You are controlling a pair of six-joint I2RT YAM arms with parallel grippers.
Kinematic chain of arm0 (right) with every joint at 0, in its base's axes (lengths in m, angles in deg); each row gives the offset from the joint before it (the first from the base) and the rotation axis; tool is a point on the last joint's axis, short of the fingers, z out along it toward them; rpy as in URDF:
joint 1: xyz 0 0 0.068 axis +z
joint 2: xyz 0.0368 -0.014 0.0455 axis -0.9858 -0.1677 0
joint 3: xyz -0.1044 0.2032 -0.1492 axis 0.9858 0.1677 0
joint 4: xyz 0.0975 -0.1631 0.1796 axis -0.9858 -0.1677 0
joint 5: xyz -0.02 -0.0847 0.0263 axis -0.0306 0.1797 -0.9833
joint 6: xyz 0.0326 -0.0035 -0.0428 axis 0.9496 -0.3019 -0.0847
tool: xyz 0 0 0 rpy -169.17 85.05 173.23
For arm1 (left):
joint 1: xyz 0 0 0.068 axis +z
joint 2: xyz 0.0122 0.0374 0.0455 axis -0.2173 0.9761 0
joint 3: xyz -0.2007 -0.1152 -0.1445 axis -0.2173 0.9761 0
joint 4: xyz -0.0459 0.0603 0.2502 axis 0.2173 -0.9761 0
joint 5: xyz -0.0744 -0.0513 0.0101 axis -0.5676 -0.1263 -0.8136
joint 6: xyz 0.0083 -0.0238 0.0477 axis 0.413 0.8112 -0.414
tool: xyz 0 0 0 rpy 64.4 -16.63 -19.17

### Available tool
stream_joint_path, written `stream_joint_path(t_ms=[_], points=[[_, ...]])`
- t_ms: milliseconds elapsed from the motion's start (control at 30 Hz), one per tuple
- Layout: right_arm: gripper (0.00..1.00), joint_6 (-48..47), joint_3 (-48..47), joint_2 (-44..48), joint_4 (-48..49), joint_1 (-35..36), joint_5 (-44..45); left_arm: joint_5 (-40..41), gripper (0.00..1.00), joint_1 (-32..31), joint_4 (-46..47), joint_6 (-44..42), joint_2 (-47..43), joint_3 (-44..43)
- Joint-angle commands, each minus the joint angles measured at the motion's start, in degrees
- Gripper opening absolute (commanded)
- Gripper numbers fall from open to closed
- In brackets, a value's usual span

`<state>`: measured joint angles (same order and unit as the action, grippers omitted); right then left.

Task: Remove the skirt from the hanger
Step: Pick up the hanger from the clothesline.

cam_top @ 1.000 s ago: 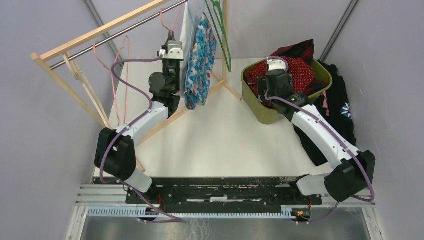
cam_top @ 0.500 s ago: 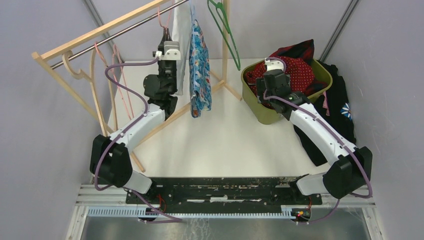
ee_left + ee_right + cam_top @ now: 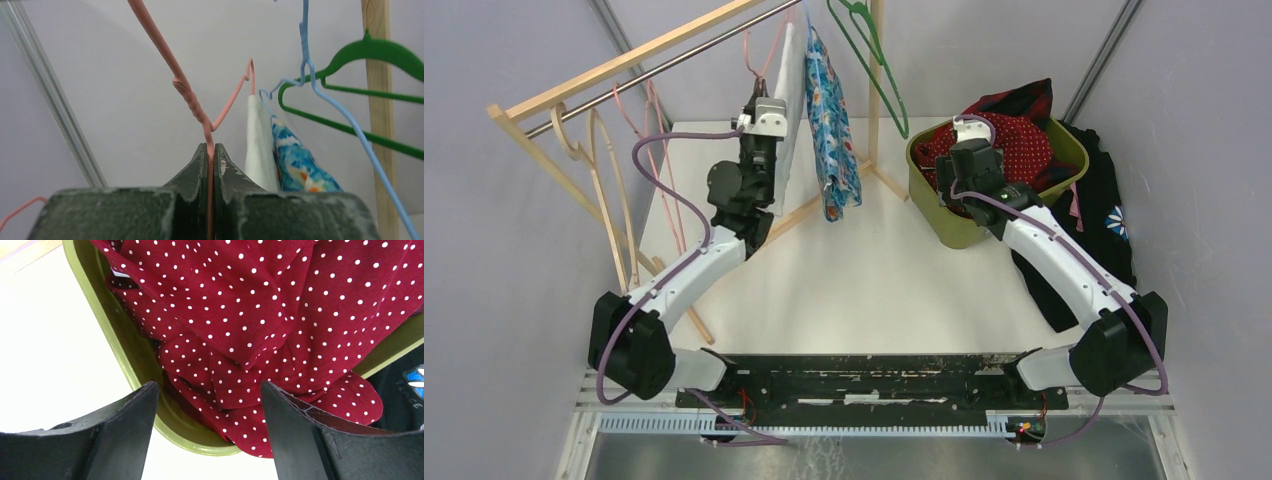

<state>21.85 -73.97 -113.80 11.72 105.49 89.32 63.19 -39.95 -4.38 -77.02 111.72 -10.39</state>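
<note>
top, change: my left arm's elbow has swung outward, and the left gripper (image 3: 759, 90) has moved a little sideways by the rack (image 3: 659, 45). The floral cloth (image 3: 829, 120) still shows its printed face.
top, meaning: I judge I am working the pink hanger (image 3: 752, 50) clear of its neighbours; nothing is off yet.
top, skirt: I take the white cloth for the skirt (image 3: 789, 95). It hangs just beside my gripper, on that hanger.
top, right side: the right gripper (image 3: 964, 125) has not moved over the bin (image 3: 964, 235).
left wrist, grip: fingers (image 3: 195, 170) are pinched tight on the pink hanger's thin wire, below its twisted neck.
left wrist, textures: the skirt is smooth and flat. The floral cloth is a bright print on a thin blue hanger (image 3: 320, 85). The green hanger (image 3: 370, 50) is thicker, likely plastic.
right wrist, hand: jaws are spread wide, holding nothing.
right wrist, materials: the red dotted cloth (image 3: 260, 305) lies soft and crumpled in the hard-walled olive bin.
</note>
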Motion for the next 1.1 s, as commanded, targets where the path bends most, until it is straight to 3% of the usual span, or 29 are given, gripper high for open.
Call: stream_joint_path(t_ms=[0, 200, 400, 767, 1067], points=[[0.81, -1.42, -0.64, 1.24, 2.03, 0.35, 0.68, 1.47, 0.03, -0.23, -8.13, 1.38, -5.95, 1.42], [0.79, -5.50, -2.59, 3.97, 1.56, 0.76, -4.92, 1.23, 0.03, -0.63, -31.96, 5.98, -13.37, -0.49], [0.77, -15.90, -6.65, 6.30, -1.25, 8.01, -15.82, 1.79, 0.03, -0.59, -50.23, 8.40, -19.09, -5.51], [0.76, -22.99, -20.24, 5.27, -7.16, 22.83, -31.37, 1.85, 0.03, -0.84, -58.05, 15.20, -21.02, -9.82], [0.76, -24.10, -21.03, -2.95, -0.80, 33.23, -30.29, 1.91, 0.03, -0.89, -60.95, 16.10, -25.81, -11.11]])
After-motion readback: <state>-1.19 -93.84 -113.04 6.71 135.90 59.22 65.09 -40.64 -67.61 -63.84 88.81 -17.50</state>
